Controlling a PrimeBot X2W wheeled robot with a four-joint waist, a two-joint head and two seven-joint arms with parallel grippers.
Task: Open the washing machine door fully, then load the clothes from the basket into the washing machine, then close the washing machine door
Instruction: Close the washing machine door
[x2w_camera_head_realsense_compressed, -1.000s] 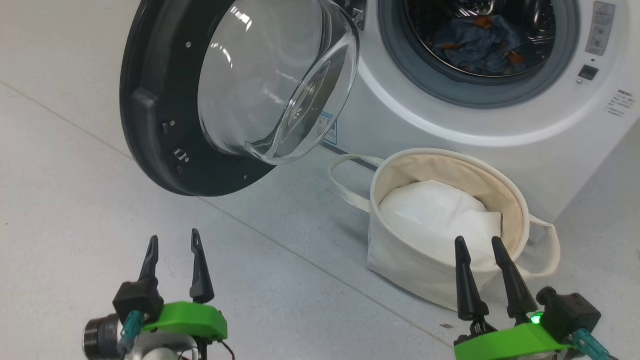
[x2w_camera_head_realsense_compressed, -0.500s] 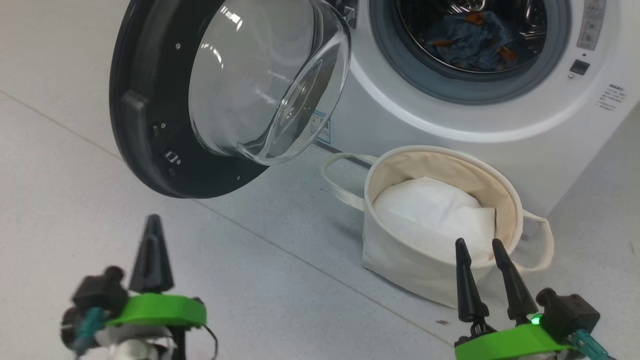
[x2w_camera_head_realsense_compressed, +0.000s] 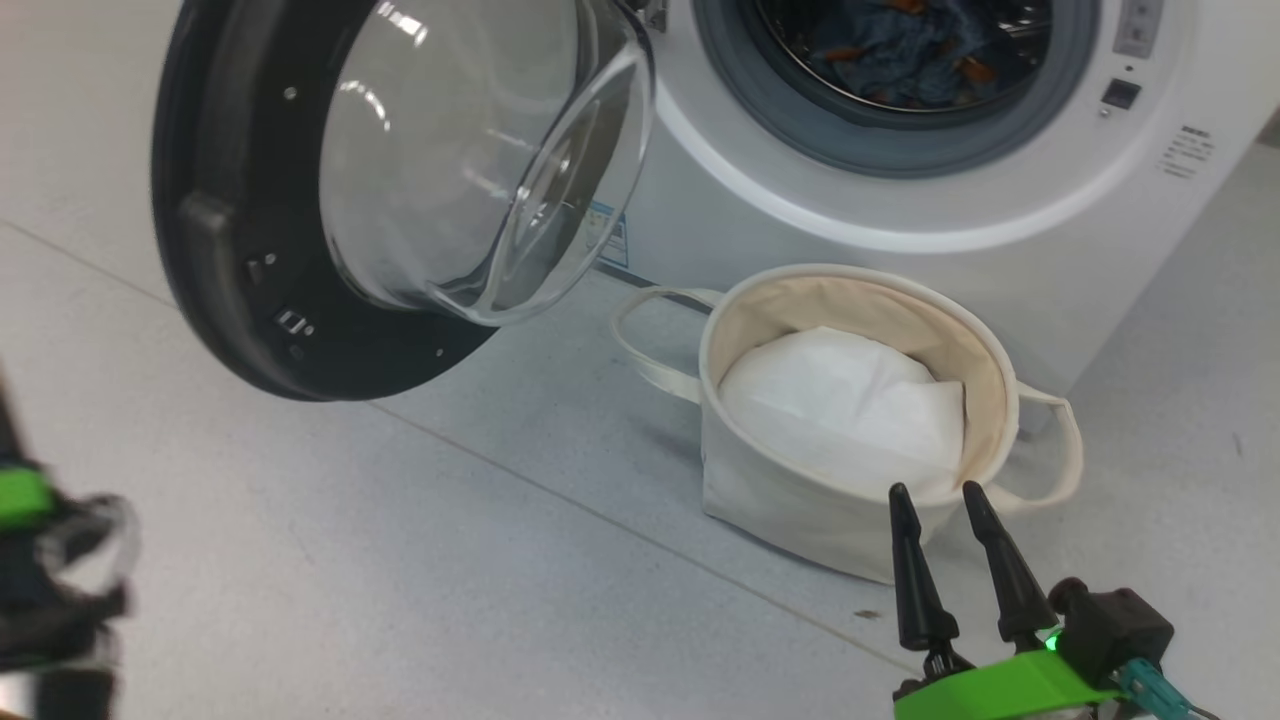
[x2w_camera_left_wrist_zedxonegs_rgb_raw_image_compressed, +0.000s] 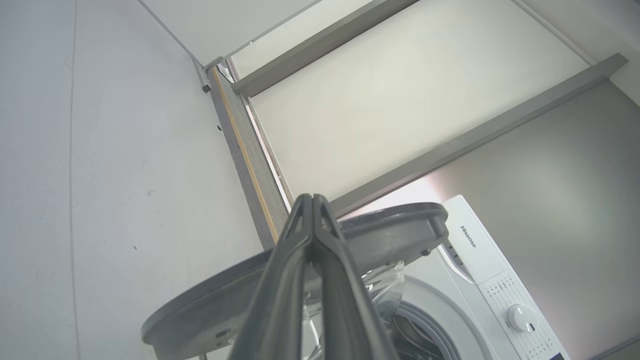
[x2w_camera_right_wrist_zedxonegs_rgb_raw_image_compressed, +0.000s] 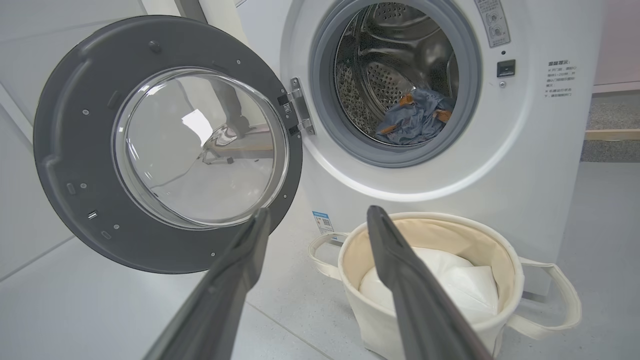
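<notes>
The washing machine (x2w_camera_head_realsense_compressed: 900, 215) stands at the top right, its drum mouth uncovered. A light blue garment with orange marks (x2w_camera_head_realsense_compressed: 890, 50) (x2w_camera_right_wrist_zedxonegs_rgb_raw_image_compressed: 415, 120) lies inside the drum. The washing machine door (x2w_camera_head_realsense_compressed: 230, 290) (x2w_camera_right_wrist_zedxonegs_rgb_raw_image_compressed: 60, 165) hangs swung out to the left, glass bowl facing me. In front of the machine sits the basket (x2w_camera_head_realsense_compressed: 780, 500) (x2w_camera_right_wrist_zedxonegs_rgb_raw_image_compressed: 450, 220) with a plain white sheet (x2w_camera_head_realsense_compressed: 840, 400) in it. My right gripper (x2w_camera_head_realsense_compressed: 935, 495) (x2w_camera_right_wrist_zedxonegs_rgb_raw_image_compressed: 317, 212) is open and empty, just short of the basket's near wall. My left gripper (x2w_camera_left_wrist_zedxonegs_rgb_raw_image_compressed: 312, 200) is shut on nothing and points up past the door's edge (x2w_camera_left_wrist_zedxonegs_rgb_raw_image_compressed: 390, 235).
Pale grey floor with a thin seam (x2w_camera_head_realsense_compressed: 560, 505) runs between me and the machine. The left gripper's green mount (x2w_camera_head_realsense_compressed: 20, 495) blurs at the left edge of the head view. A wall with grey strips (x2w_camera_left_wrist_zedxonegs_rgb_raw_image_compressed: 480, 135) rises behind the machine. A low wooden ledge (x2w_camera_right_wrist_zedxonegs_rgb_raw_image_compressed: 612, 134) lies to the machine's right.
My left gripper has shut and swung out to the left edge of the head view. The head camera has shifted, moving the whole scene left and up. The right gripper stays open.
</notes>
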